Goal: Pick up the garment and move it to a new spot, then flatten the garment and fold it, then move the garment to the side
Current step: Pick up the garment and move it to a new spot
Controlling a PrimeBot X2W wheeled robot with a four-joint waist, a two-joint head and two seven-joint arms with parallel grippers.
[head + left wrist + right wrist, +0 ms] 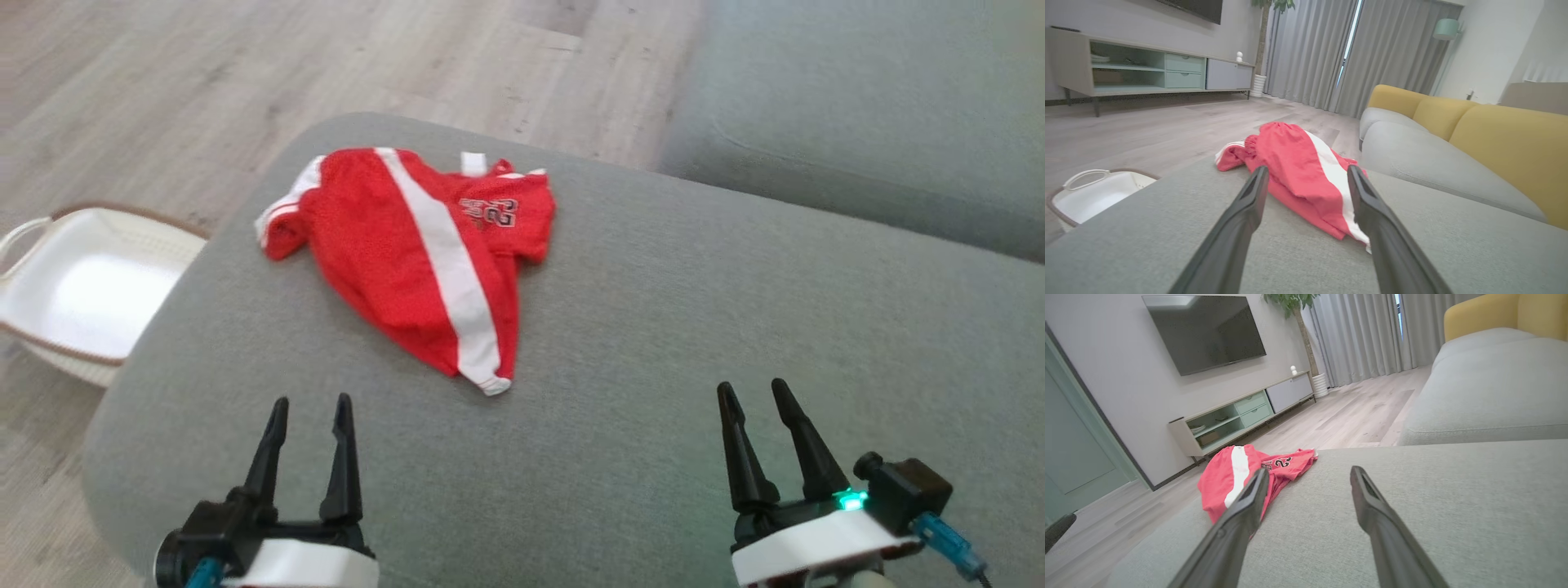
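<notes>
Crumpled garment (pixel 392 245), print (pixel 488 212) half-hidden in folds; left and right jaws apart, empty.

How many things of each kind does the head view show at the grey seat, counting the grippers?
Garments: 1, the red garment, crumpled on the grey seat
Baskets: 1, the white basket, on the floor beside the seat
Grippers: 2, the left gripper and the right gripper, both open and empty
Total: 4
</notes>
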